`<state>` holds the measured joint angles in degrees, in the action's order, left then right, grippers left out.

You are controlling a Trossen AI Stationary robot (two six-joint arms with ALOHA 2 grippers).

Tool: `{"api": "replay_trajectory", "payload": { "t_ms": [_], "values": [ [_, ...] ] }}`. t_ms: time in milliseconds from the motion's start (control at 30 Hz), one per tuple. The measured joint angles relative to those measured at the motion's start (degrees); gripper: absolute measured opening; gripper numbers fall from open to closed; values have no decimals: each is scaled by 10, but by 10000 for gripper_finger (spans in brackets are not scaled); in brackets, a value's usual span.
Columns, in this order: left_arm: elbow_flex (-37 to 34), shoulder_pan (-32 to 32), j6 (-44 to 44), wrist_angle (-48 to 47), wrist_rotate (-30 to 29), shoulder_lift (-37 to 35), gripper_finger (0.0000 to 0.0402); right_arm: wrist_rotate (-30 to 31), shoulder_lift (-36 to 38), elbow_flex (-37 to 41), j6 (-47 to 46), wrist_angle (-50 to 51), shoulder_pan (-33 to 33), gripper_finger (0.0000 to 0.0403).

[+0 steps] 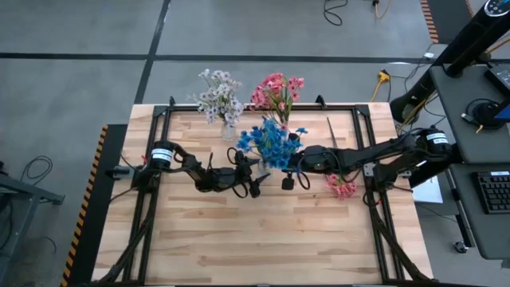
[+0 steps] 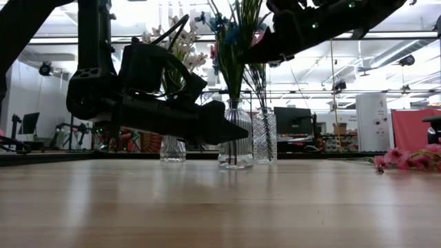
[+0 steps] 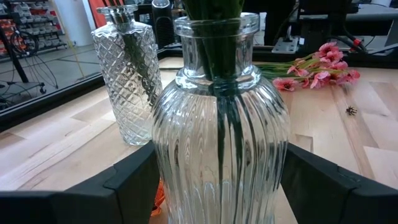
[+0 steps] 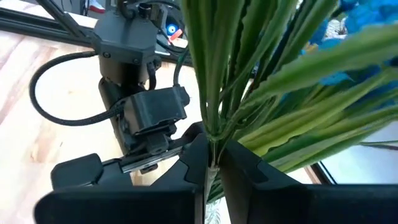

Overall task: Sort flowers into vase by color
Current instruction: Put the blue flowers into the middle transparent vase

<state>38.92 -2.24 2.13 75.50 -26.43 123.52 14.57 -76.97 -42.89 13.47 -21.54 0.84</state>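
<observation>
Flowers with blue blossoms (image 1: pixel 272 142) stand in a ribbed glass vase (image 3: pixel 219 143) near the middle of the desk (image 1: pixel 239 239), a bit toward its far edge. Their green stems (image 4: pixel 214 74) go down through the neck of this vase. The right gripper (image 4: pixel 214 163) is above the vase, and its fingers are pressed together on the stems, pinching them well above the neck. The left gripper (image 1: pixel 253 186) is low at the desk, and its fingers (image 3: pixel 130 180) are spread wide on both sides of the vase body, close to the glass or touching it; I cannot tell which.

Behind stand two more vases. One with a diamond pattern (image 3: pixel 127 74) holds the pink flowers (image 1: pixel 277 89), and another holds the white flowers (image 1: pixel 219 96). One pink spray (image 1: pixel 341 186) lies flat on the desk, under the right arm, not yet sorted.

In my judgement, the risk is now in the letting go. If the right fingers lift before they open, the stems may come out again, or the vase may tip, because it is tall and the bunch is heavy at the top. If the left fingers push from one side only, the glass can slide toward the diamond vase just beside it.
</observation>
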Motion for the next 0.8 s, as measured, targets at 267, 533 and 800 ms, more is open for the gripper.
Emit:
{"api": "replay_trajectory", "payload": {
  "t_ms": [267,533,800],
  "values": [
    [0,0,-1,0,0,0,272,0,0,0,-3,2,-1,22],
    [0,0,-2,0,0,1,272,0,0,0,-8,9,-1,22],
    [0,0,-4,0,1,1,272,-4,-28,-1,-10,2,-2,22]
  ]
}}
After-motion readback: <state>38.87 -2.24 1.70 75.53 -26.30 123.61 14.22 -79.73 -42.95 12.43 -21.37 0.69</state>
